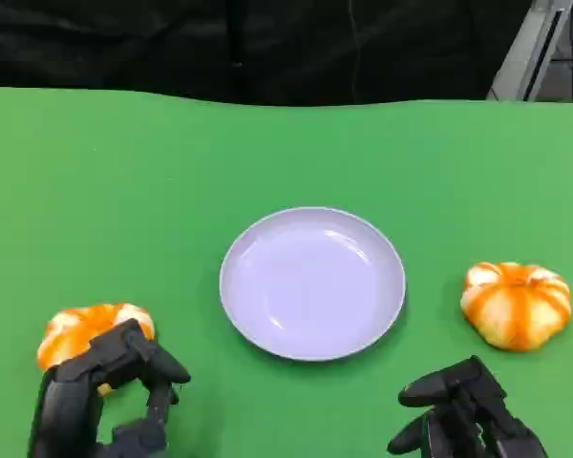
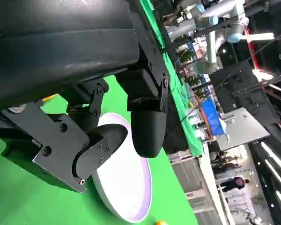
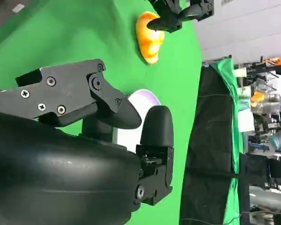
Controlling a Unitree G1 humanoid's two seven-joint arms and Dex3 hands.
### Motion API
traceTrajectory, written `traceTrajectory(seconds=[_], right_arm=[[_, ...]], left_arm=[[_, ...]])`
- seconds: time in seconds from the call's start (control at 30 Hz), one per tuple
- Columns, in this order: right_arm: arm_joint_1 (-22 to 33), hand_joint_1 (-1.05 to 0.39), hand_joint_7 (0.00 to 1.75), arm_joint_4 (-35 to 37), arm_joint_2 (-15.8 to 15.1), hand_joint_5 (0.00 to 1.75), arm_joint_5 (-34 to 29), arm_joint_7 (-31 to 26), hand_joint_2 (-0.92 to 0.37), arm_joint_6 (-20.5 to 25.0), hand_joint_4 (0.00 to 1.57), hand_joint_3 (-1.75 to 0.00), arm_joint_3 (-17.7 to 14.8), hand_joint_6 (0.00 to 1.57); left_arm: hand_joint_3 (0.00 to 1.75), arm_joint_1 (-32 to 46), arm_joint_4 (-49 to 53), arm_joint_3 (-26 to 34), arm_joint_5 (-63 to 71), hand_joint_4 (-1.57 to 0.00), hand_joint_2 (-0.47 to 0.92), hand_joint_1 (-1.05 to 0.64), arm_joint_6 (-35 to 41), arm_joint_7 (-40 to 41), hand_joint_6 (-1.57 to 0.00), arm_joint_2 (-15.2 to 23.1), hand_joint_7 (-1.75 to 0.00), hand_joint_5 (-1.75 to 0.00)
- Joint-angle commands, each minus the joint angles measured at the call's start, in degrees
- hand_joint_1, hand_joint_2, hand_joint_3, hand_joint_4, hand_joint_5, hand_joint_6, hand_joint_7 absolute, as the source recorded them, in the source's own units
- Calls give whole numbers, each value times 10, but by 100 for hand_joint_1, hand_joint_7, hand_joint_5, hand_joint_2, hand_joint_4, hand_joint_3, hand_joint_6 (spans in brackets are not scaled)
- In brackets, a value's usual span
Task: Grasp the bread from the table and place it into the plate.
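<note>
Left hand (image 1: 100,396) sits at the near left edge of the green table (image 1: 124,172), fingers curled loosely beside an orange-and-white pumpkin-shaped bread (image 1: 88,332). Contact cannot be confirmed from the head view; the fingertips are over bare cloth to the right of the bun, and nothing shows it lifted or pinched. I read the hand as nearly closed, holding nothing.

Right hand (image 1: 463,415) is at the near right, fingers bent and apart, nothing between them. A second bread (image 1: 516,303) lies just beyond it, to the right of the plate, untouched.

White plate (image 1: 311,282) is at centre, between the two buns, apart from both. Nothing lies in it.

Step in hand, as I judge it: holding both hands still, before reaching for the left bun. Notes for doing it well:
- Open the fingers and move the palm over the bun before closing, so the fingers wrap its far side rather than clip the near edge.
- Thumb and fingers should meet on opposite flanks, low on the rounded sides; a grip on the top alone will likely slip off the dome.
- Bread looks soft. Close gently to avoid crushing.
- Lift straight up before going right, or the bun may drag on the cloth.
- Carry it over the plate rim and release above the flat centre.

Left wrist view shows the plate's (image 2: 126,187) edge past the fingers (image 2: 147,126).
</note>
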Motion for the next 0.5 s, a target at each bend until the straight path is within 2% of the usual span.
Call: traceTrajectory(seconds=[0.03, 0.5], right_arm=[[2, -26, 175, -4, -3, 175, 4, -1, -92, 0, 20, -99, -2, 9], [-4, -27, 175, 3, -5, 175, 5, 3, -92, -5, 20, -98, -6, 8]], left_arm=[[125, -4, 5, 4, -2, -84, 46, -5, -6, -3, -84, 6, -137, -156], [129, -5, 3, 3, -2, -83, 44, -5, 1, -2, -84, 4, -136, -158]])
